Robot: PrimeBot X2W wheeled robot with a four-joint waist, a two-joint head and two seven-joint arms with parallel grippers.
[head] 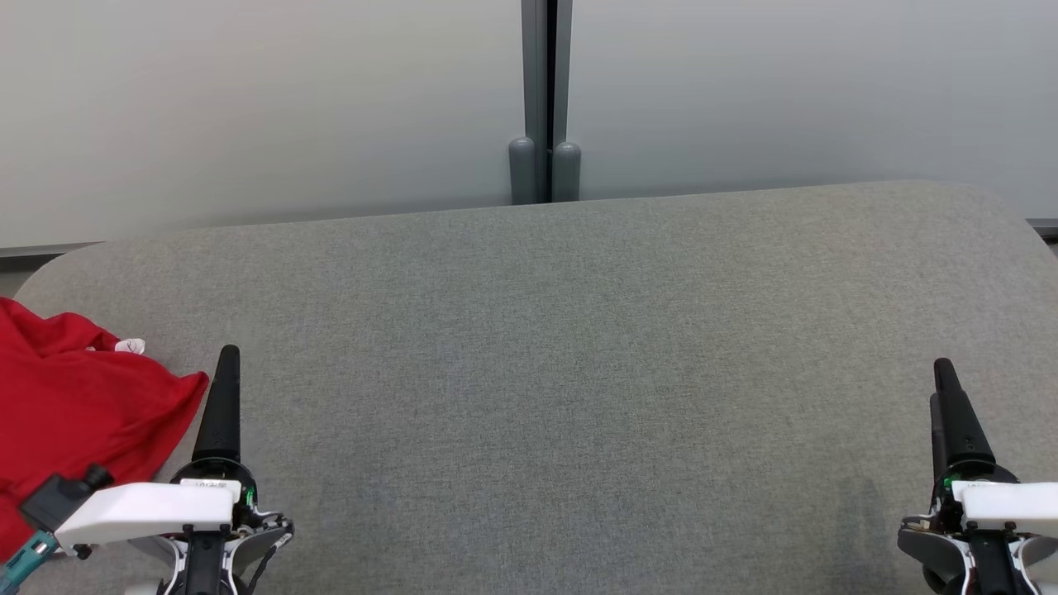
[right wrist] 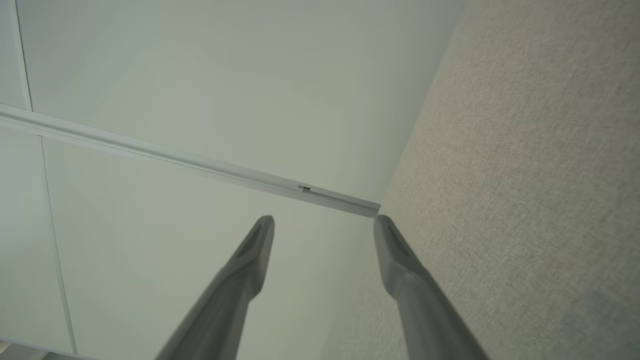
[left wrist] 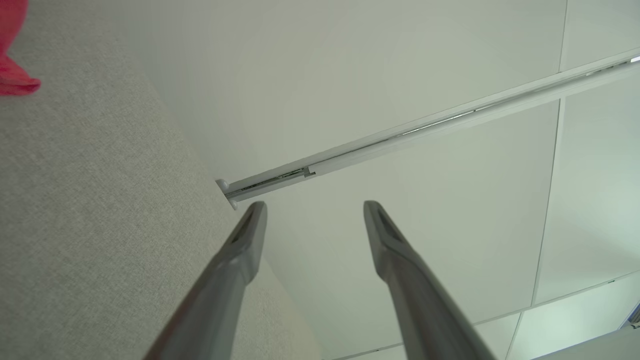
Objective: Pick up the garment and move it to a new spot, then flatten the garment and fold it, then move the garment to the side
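Note:
A red garment (head: 74,413) lies crumpled at the table's left edge, a small white tag showing on top; a sliver of the garment (left wrist: 12,70) shows in the left wrist view's upper left corner. My left gripper (head: 227,364) hovers just right of the garment, apart from it. In its wrist view the left gripper (left wrist: 315,210) stands open with nothing between the fingers. At the lower right my right gripper (head: 944,376) is far from the cloth. From its own wrist camera the right gripper (right wrist: 325,225) is open and empty too.
The grey fabric-covered table (head: 562,355) spreads across the head view with rounded far corners. Behind it stands a pale wall with a dark vertical post (head: 545,99) at the middle. The garment runs off the view's left side.

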